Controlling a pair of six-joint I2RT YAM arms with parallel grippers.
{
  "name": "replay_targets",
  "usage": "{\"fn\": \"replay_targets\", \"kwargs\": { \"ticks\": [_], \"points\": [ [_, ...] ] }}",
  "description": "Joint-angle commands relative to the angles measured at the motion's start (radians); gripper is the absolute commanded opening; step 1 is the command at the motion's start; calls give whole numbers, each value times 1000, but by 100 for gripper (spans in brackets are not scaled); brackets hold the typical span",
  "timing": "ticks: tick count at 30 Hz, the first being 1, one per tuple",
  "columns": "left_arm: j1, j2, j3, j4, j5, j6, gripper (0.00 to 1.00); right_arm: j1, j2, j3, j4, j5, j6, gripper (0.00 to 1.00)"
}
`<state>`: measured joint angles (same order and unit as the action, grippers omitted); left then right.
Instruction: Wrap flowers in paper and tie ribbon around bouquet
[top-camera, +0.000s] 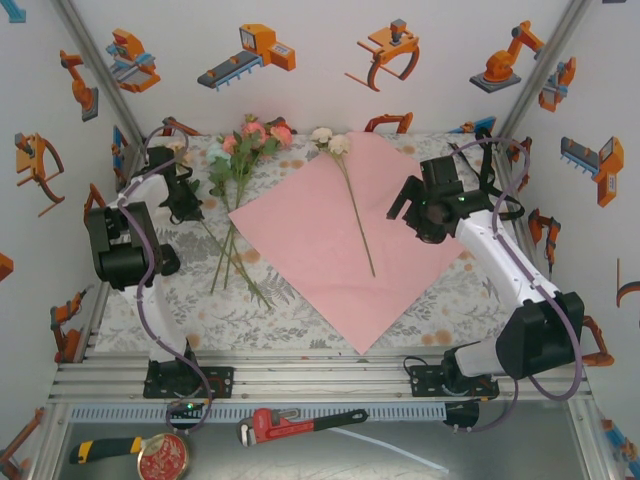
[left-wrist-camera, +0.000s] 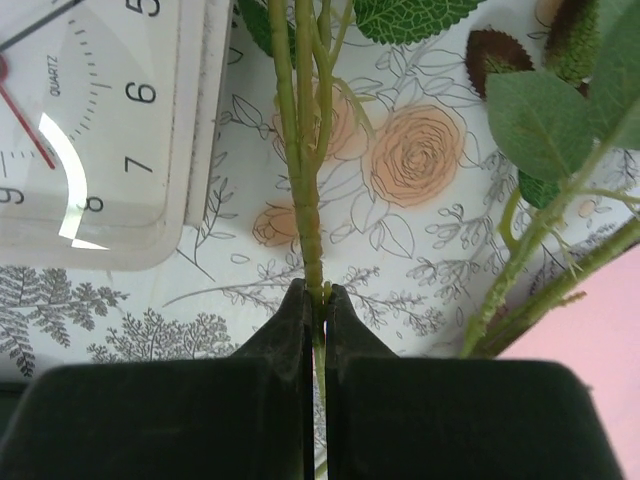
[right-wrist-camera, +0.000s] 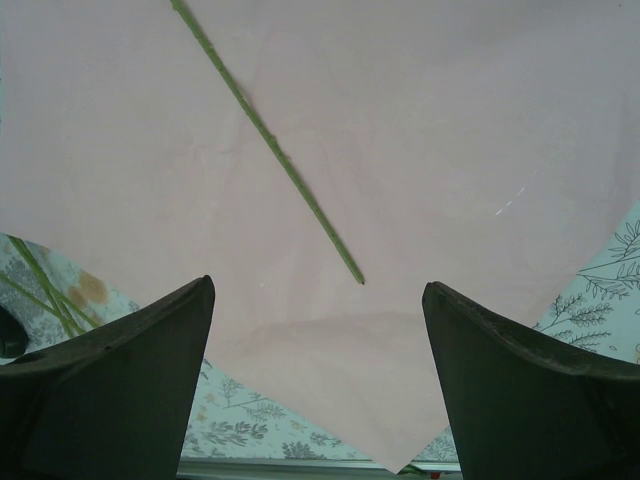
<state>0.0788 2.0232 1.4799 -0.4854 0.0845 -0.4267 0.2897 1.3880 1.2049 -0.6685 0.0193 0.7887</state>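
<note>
Where my left gripper (left-wrist-camera: 318, 297) sits: low over the table cover (left-wrist-camera: 420, 250) on the left side, and its fingers are pressed flat together with a thin green stem pinched in the seam. Got it!
Same gripper from above (top-camera: 185, 205): tucked in just beside the loose bunch.
Flowers (top-camera: 243, 150): pink and peach blooms with green leaves lie at the far left of the cover, off the paper. Their long stems trail back toward my bases. From my left wrist, the stems (left-wrist-camera: 305, 180) run straight up out of my fingertips.
Cream-bloom stem (top-camera: 345, 190): lying alone on the paper, with blooms at the far corner and the stalk slanting toward the near right. Its cut end (right-wrist-camera: 345, 265) stops just ahead of my right fingers, clear of both.
Paper (top-camera: 320, 270): pink side up, flat, turned like a diamond mid-table, with one corner pointing at the near edge.
Right gripper (right-wrist-camera: 318, 285): jaws spread wide over the paper's right part, nothing between them. From above (top-camera: 405, 210) it hangs apart from the lone stem.
Clock (left-wrist-camera: 100, 120): white face, lying on the cover just left of the stem I'm pinching.
Near shelf: red pipe wrench (top-camera: 290, 422), yellow-handled knife (top-camera: 105, 448) and round red tin (top-camera: 163, 458), all in front of my bases.
</note>
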Motion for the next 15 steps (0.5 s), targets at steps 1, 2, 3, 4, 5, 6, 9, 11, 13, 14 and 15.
{"fn": "replay_targets", "kwargs": {
  "ticks": [1, 2, 3, 4, 5, 6, 9, 11, 13, 14, 15],
  "points": [
    [-6, -140, 55, -29, 37, 36, 0, 7, -11, 10, -6, 16, 18, 77],
    [-8, -176, 63, -30, 40, 48, 0, 7, -7, 12, -4, 15, 20, 77],
    [-9, -203, 74, -30, 45, 59, 0, 7, -7, 13, -2, 14, 20, 77],
    [-9, -231, 90, -30, 59, 69, 0, 7, -6, 13, 2, 13, 24, 77],
    [-10, -254, 109, -27, 82, 79, 0, 7, -4, 13, 6, 11, 25, 77],
    [-13, -269, 129, -22, 113, 87, 0, 8, -2, 13, 9, 10, 26, 77],
    [-50, -296, 198, 29, 238, 141, 0, 7, -1, 15, 12, 10, 26, 77],
    [-108, -289, 253, 43, 257, 194, 0, 7, 1, 16, 12, 9, 25, 77],
    [-171, -251, 312, 66, 254, 180, 0, 6, -1, 21, 9, 10, 26, 77],
    [-192, -226, 332, 86, 267, 147, 0, 7, -1, 24, 7, 11, 26, 77],
    [-217, -195, 350, 123, 282, 100, 0, 6, -1, 25, 6, 11, 26, 77]
  ]
}}
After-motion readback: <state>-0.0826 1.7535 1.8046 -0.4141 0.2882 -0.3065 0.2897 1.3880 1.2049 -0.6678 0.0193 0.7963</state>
